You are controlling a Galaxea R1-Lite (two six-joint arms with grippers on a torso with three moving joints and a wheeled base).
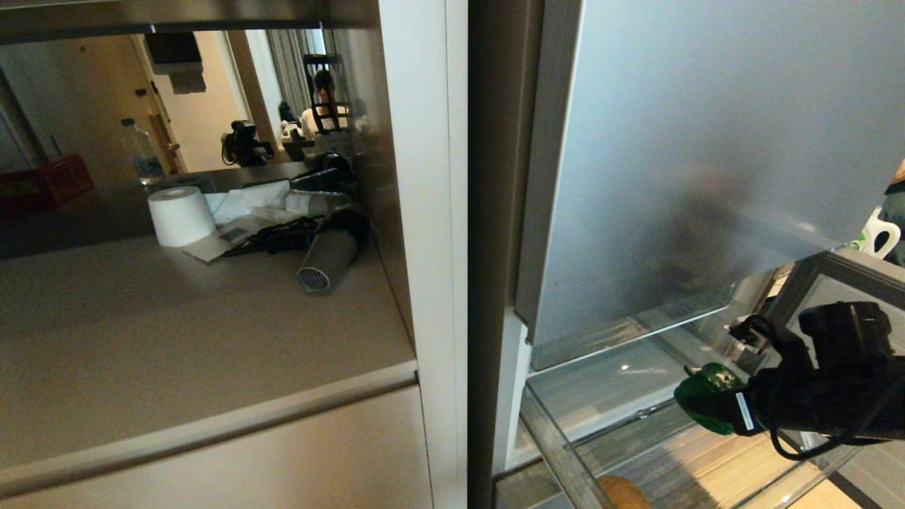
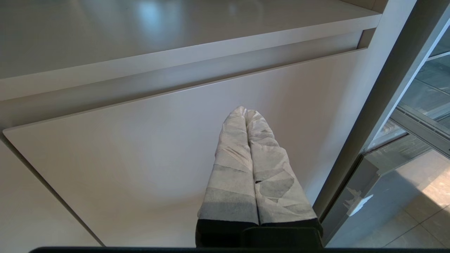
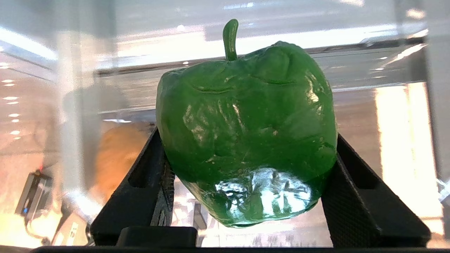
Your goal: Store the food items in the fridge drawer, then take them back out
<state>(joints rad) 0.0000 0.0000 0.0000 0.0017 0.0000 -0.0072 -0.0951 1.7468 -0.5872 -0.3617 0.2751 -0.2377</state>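
While pepper hangs in the jaws — Fridge drawer (image 1: 565, 452): pulled open at lower right, clear glass walls, slatted floor showing
Counter (image 1: 177, 339): pale, left of the fridge, carrying a white paper roll (image 1: 180, 215) and a grey-black hair dryer (image 1: 325, 258) at the back
Room: mirrored panel behind the counter reflecting a corridor and a seated person, far off
Right gripper (image 3: 246, 154): out over the open drawer, clamped either side of the bell pepper (image 3: 246, 140), stem up
Left gripper (image 2: 248, 140): parked before the pale cabinet front below the counter, wrapped fingers pressed together, holding nothing
Potato (image 1: 622, 493): lying in the drawer at its near corner, below the pepper
Progress: potato inside, pepper in hand above the drawer; going in or coming out, cannot tell; judged roughly midway either way
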